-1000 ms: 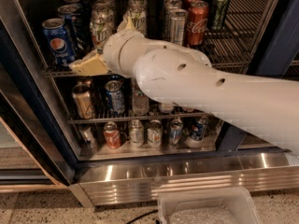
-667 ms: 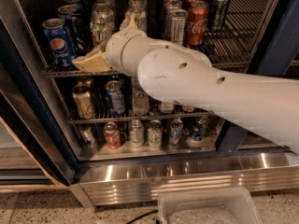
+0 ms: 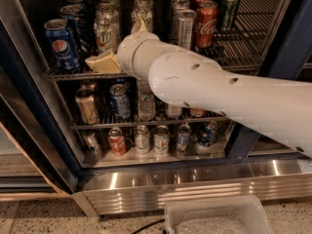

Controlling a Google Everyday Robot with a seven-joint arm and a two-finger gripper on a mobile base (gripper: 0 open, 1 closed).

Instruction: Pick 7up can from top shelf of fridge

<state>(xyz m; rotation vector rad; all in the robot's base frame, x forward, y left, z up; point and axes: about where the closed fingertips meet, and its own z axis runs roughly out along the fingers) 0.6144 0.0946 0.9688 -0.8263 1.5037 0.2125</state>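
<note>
The cream gripper (image 3: 121,45) is hovering beside the pale green-logo 7up can (image 3: 107,28) on the wire top shelf (image 3: 68,75), seemingly spread apart, nothing grasped yet.

Jaws: I read them as pale yellow-cream, spread apart at the front rail of the top shelf (image 3: 68,75); the shelf is silver wire.
Arm (image 3: 219,96): matt white, with small dark dots.
7up can (image 3: 107,30): just behind the jaws, cream-silver with green lettering.
Pepsi can (image 3: 61,45): left of the jaws, blue with a red-white-blue roundel.
Slim can (image 3: 184,29): right of the jaws, plain silver.
Coke can (image 3: 205,24): further right, red with white script.
Fridge (image 3: 292,38): dark blue-black frame; well below the jaws I see ribbed steel.
Bin (image 3: 214,213): lowest, translucent whitish-grey.
</note>
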